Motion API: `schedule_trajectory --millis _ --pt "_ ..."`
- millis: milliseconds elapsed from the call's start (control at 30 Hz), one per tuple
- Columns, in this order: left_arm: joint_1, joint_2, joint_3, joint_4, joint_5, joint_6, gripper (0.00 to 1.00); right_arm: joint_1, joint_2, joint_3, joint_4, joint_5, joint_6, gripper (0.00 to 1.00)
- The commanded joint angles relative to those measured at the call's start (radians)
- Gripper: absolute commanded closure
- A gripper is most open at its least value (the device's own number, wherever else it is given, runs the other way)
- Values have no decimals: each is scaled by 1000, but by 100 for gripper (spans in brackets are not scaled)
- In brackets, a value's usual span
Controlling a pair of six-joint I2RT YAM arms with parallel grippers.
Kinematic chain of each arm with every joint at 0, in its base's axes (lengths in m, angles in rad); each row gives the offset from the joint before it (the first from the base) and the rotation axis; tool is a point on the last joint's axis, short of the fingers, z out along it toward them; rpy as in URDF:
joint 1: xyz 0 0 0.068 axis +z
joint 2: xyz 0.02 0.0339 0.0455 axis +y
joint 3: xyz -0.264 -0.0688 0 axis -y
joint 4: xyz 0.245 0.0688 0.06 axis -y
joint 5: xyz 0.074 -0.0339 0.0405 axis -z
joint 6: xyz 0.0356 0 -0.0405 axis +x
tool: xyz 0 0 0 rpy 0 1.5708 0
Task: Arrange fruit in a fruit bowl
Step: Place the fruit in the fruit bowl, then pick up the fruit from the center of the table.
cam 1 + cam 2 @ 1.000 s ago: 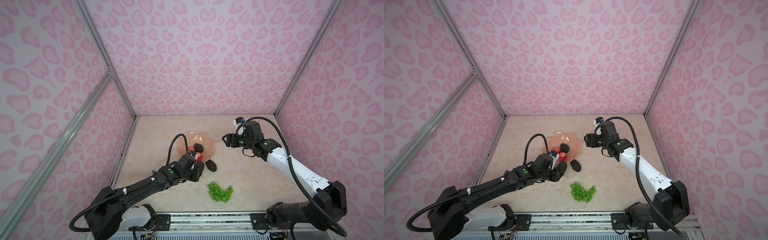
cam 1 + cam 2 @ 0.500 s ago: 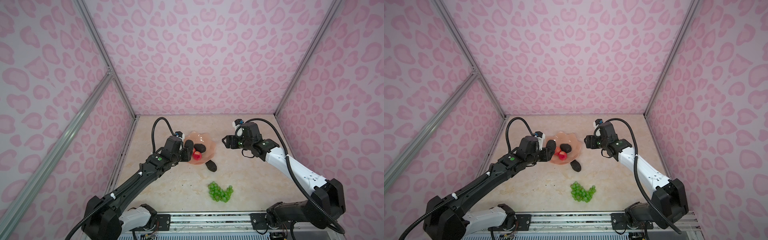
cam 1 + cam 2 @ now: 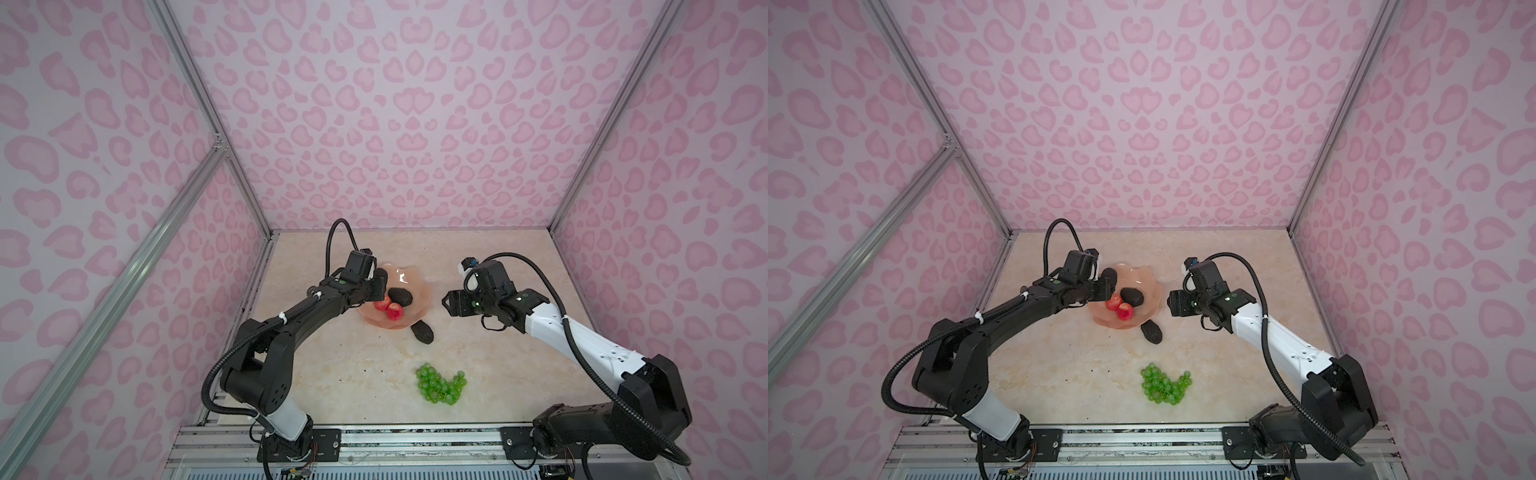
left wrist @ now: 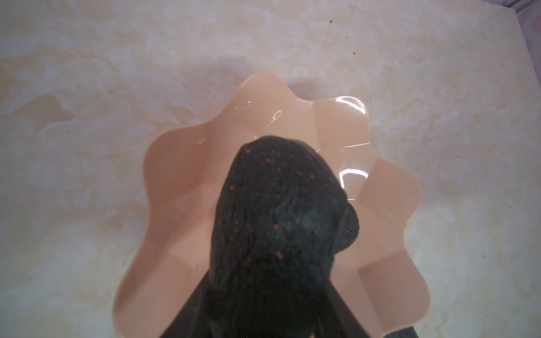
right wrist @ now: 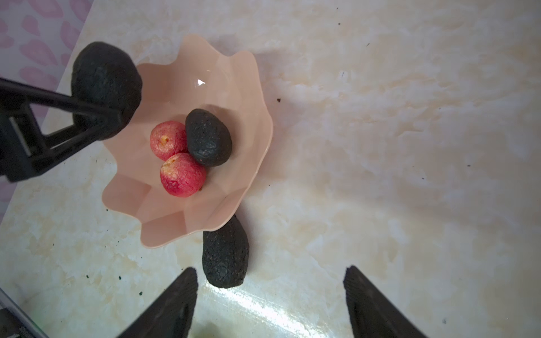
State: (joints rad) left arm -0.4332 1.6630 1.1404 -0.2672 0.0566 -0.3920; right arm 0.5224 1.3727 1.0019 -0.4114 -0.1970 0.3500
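Between left hand (image 5: 96,96) fingers, avocado (image 5: 106,76) over bowl (image 5: 240,87)

I count three avocados (image 5: 208,137) (image 5: 106,77) (image 5: 225,254), two red apples (image 5: 168,140) (image 5: 183,174), one grape bunch (image 3: 440,384), one bowl (image 5: 234,96).

- The left gripper (image 5: 96,117), clamped on a dark avocado (image 5: 106,79), is hanging over the far left rim of the fruit bowl (image 5: 243,96) and is blocking that side.
- Two red apples (image 5: 175,159) and a second avocado (image 5: 208,137) are filling the middle of the bowl; its far part is lying bare.
- A third avocado (image 3: 422,332) is lying against the near rim and is closing that approach.
- The right gripper (image 5: 270,295), jaws apart, is having bare table (image 3: 478,365) beneath it.
- The green grapes (image 3: 440,384) are sitting well apart, with open table all around.
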Motion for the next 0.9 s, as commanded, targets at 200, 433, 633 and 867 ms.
schedule_trajectory --millis 200,433,633,867 --pt "7 145 110 11 8 20 54 119 60 -26 22 49 -29 21" --pt "8 156 123 -7 2 25 45 199 133 -37 47 94 -57 23" --pt "9 136 125 -17 -14 35 39 225 198 -40 72 111 -71 25" --pt "24 24 109 -13 -73 22 37 230 258 -30 89 135 -84 27"
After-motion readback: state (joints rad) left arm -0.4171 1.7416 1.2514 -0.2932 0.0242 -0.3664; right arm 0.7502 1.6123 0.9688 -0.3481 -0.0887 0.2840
